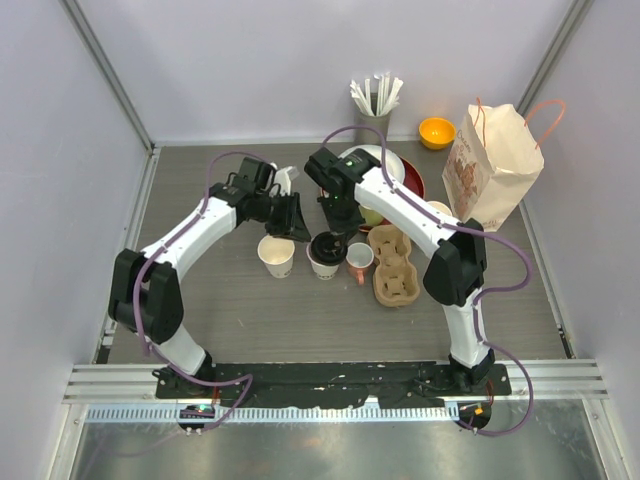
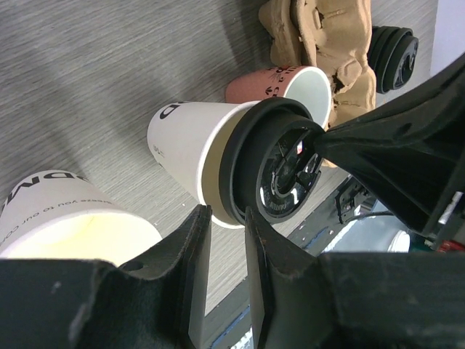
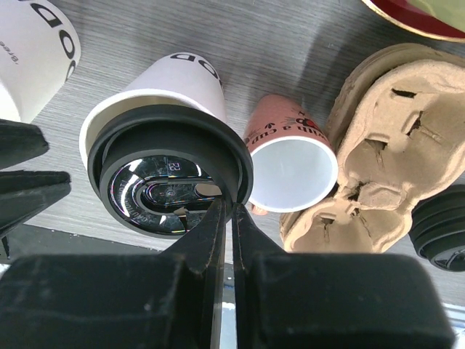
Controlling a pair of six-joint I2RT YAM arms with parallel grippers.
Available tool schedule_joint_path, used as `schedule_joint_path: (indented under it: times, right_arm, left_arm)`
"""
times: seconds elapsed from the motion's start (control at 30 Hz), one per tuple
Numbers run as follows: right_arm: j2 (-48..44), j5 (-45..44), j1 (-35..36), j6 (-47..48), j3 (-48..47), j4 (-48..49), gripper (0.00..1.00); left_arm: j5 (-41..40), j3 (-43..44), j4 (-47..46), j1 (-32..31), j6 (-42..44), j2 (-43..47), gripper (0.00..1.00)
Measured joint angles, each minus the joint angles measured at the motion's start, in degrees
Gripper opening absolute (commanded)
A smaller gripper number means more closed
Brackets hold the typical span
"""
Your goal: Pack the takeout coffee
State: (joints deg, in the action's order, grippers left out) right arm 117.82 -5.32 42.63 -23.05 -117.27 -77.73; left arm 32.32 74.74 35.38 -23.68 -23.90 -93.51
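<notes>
Both pincers hang low over the middle of the counter (image 1: 250,320). The right pincer (image 3: 227,212) is pressed almost together, with only a slit between its fingers. Its tips rest on the black lid (image 3: 163,182) near the rim; whether they nip that rim I cannot tell. The lid sits on the lidded cup (image 3: 185,80), which stands upright on the counter, though the cup's white rim shows past the lid on one side. The left pincer (image 2: 227,212) is slightly spread with nothing between its fingers, and it hovers just beside the open cup (image 2: 43,193), pointing toward the lid. The open cup stands upright near the lidded cup, on its left in the top view, and the two are apart. A mug (image 3: 290,156) stands between the lidded cup and the cardboard carrier (image 3: 385,123), close to both. A second lid (image 3: 439,229) lies just beside the carrier, on the side away from the mug. A paper bag (image 1: 495,165) stands at the counter's far right, well apart from the cups.
</notes>
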Motion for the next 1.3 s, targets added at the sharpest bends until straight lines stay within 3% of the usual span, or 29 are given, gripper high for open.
schedule_joint_path:
  times: [1.3]
  right_arm:
    - [1.7, 1.6, 0.9, 0.3, -2.7, -0.1, 0.01]
  left_arm:
    - [-1.9, -0.1, 0.0, -0.5, 0.1, -1.5, 0.24]
